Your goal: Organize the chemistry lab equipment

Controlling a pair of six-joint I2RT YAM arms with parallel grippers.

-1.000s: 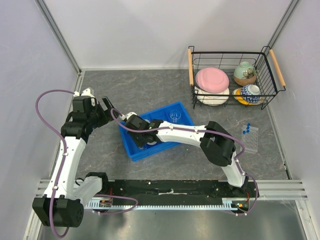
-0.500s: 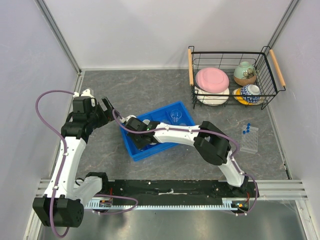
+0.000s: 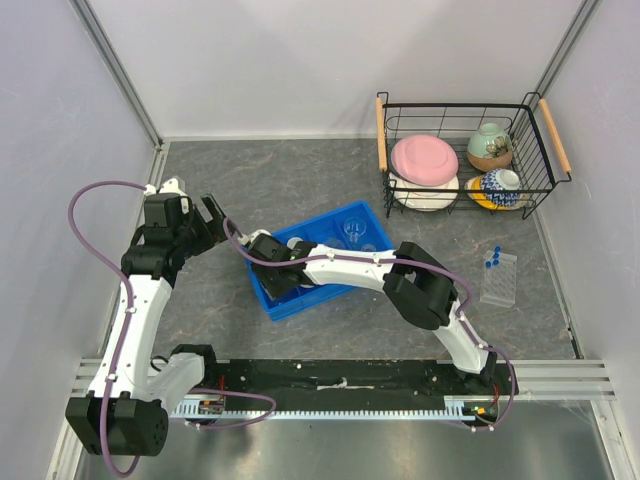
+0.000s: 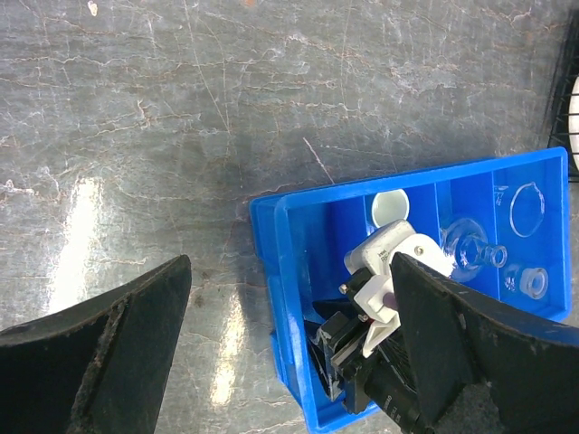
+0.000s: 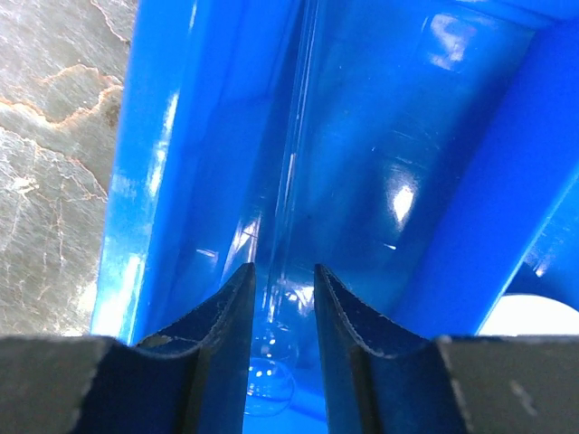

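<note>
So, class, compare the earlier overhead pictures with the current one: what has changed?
The right end effector moved down a little inside the blue tray. It now straddles a clear tube, though whether it grips the tube is unclear. The left end effector, wire basket and tube rack stayed put.

Was a robot lab test cell: plain white walls [image 3: 330, 60] and aluminium frame posts [image 3: 115, 70] enclosed a grey stone-look surface [image 3: 290, 180].

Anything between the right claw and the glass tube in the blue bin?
Nothing visible. The glass tube lies between the fingers of the right claw, along the inside of a side wall of the blue bin, with only bare floor around it.
</note>
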